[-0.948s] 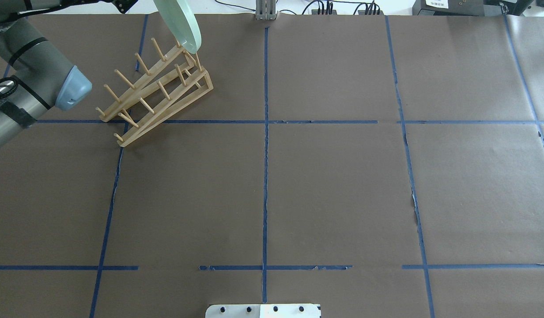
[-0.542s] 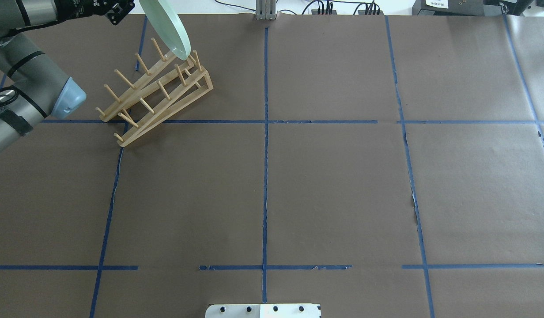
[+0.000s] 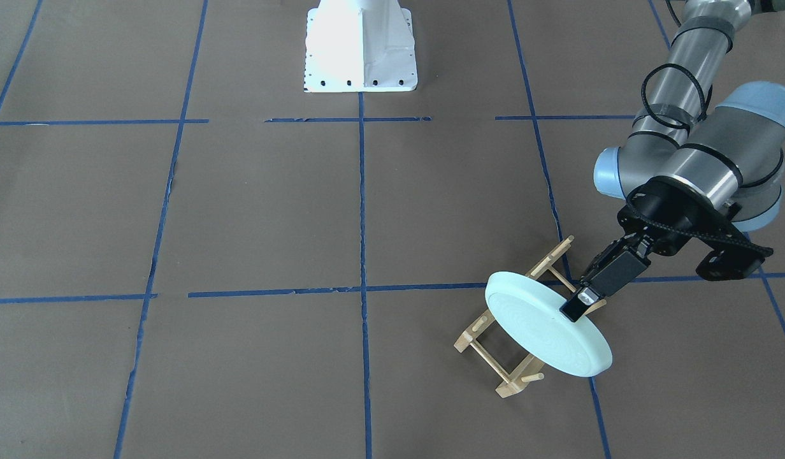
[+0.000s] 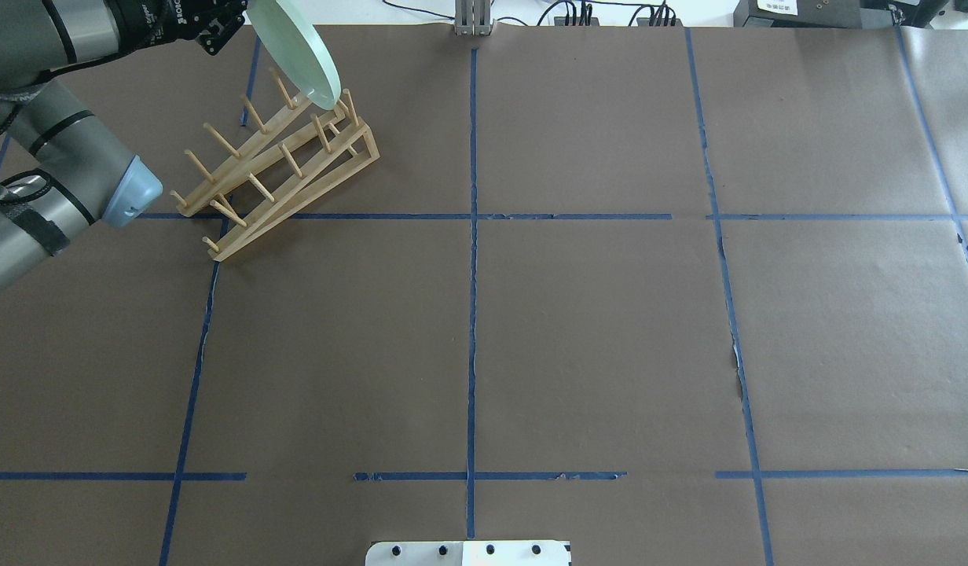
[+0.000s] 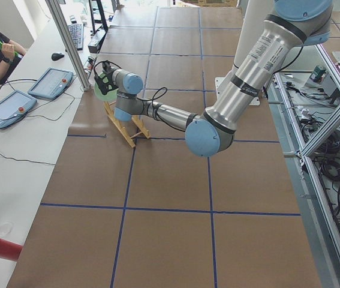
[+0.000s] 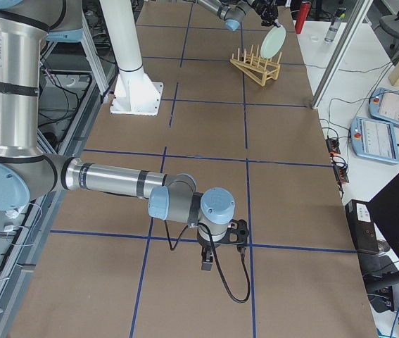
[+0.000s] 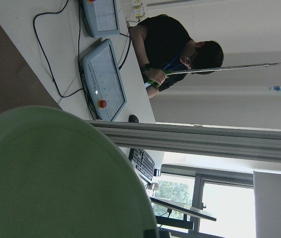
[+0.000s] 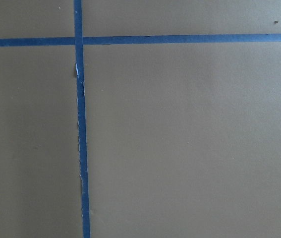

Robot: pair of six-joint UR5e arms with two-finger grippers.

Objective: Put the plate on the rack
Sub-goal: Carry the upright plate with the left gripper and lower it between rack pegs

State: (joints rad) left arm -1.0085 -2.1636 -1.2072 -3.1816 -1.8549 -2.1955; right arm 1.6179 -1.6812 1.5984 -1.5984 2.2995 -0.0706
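1. Count: one plate (image 3: 545,331), one rack (image 3: 472,333), two arms, two grippers.
2. The rack stood on the table (image 4: 610,330), at the lower right of the front-facing view and the upper left of the overhead view. It had two rails with upright pegs.
3. The plate was off the table, tilted, over the end of the rack nearest the front-facing camera. Its lower edge was close to the end pegs; contact could not be confirmed.
4. The left gripper (image 3: 574,309) was clamped on the plate rim, on the right side of the plate in the front-facing view.
5. The left arm entered at the upper right of that view. Its wrist was angled down and to the left, toward the rack.
6. The right arm lay low across the table in the foreground of the exterior right view. The right gripper (image 6: 206,266) pointed down, well above the paper near a blue tape line.
7. Whether the right gripper's fingers were apart or together could not be told.
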